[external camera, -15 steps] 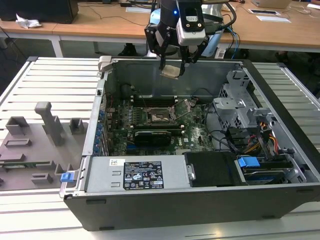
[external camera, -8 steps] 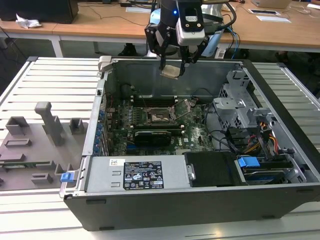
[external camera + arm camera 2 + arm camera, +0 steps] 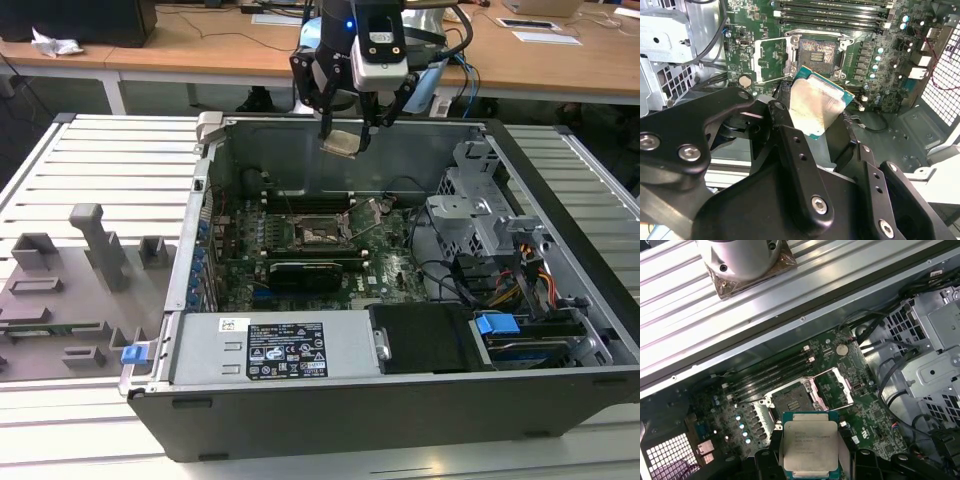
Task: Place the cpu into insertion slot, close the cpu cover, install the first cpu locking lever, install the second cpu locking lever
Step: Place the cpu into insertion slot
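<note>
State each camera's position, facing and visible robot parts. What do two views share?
Exterior view: off the arm, facing the computer case; the gripper holds the cpu above it.
Second wrist view: on the arm, facing the insertion slot; black fingers show.
First wrist view: on the arm, facing that slot; fingers show.
Both wrist views share cpu and slot.

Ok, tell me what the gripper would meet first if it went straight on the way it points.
Carrying the small flat silvery-tan cpu, the gripper points down; probably the green motherboard at or beside the black-rimmed square insertion slot, though depth is unclear.
</note>
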`<state>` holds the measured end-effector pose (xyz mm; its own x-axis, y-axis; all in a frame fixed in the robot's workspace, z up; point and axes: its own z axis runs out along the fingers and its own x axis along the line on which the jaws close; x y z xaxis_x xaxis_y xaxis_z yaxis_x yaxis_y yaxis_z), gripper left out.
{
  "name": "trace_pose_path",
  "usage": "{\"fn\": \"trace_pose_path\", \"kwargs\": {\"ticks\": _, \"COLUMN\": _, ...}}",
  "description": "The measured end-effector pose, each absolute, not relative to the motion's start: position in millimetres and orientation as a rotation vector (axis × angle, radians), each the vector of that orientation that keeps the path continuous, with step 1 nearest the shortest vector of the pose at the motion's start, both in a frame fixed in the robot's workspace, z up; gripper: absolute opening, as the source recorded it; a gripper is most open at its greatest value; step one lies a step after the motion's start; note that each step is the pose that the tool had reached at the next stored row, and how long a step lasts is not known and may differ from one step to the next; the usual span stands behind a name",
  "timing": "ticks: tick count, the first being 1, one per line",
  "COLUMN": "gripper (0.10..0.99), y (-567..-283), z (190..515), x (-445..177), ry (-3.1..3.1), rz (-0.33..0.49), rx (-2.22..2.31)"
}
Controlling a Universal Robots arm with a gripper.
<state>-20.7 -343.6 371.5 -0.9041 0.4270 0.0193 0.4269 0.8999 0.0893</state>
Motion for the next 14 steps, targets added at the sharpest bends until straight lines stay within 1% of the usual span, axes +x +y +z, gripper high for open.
{"fn": "trace_pose_path", "kwargs": {"ticks": 14, "gripper": 0.525, "y": -343.6, "z": 371.5, "x": -20.7, "ry": 3.046, "rz": 0.144, "rx": 0.745}}
